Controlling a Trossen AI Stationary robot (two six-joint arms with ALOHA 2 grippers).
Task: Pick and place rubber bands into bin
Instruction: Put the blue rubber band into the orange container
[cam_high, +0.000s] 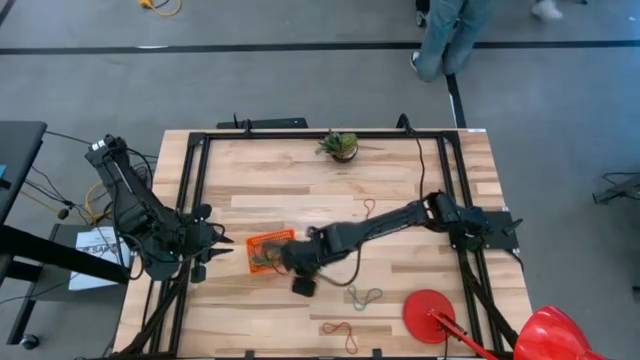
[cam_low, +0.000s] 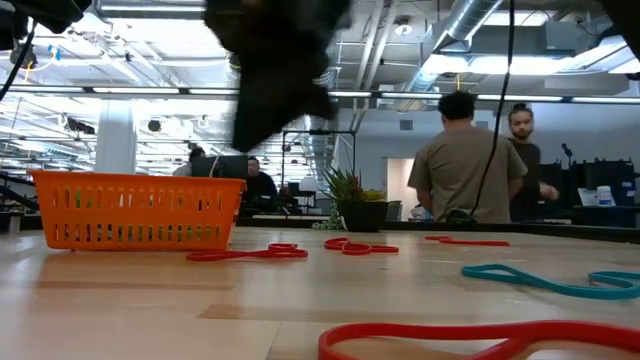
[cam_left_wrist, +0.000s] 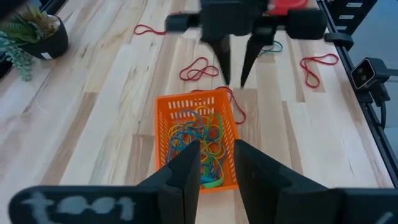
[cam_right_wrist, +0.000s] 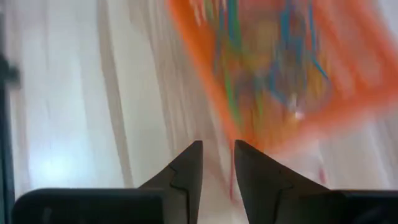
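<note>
text: none legible | labels: none | signs: none

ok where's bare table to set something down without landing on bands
Free: the wide strip between the plant and the bin, toward the left gripper; also the near left corner. Crowded: around the right gripper beside the bin, and the near edge by the red disc, where rubber bands lie.

Potted plant (cam_high: 340, 146) near the table's (cam_high: 300, 190) far edge, red disc (cam_high: 429, 315) (near corner), two people (cam_low: 463, 160) behind.
</note>
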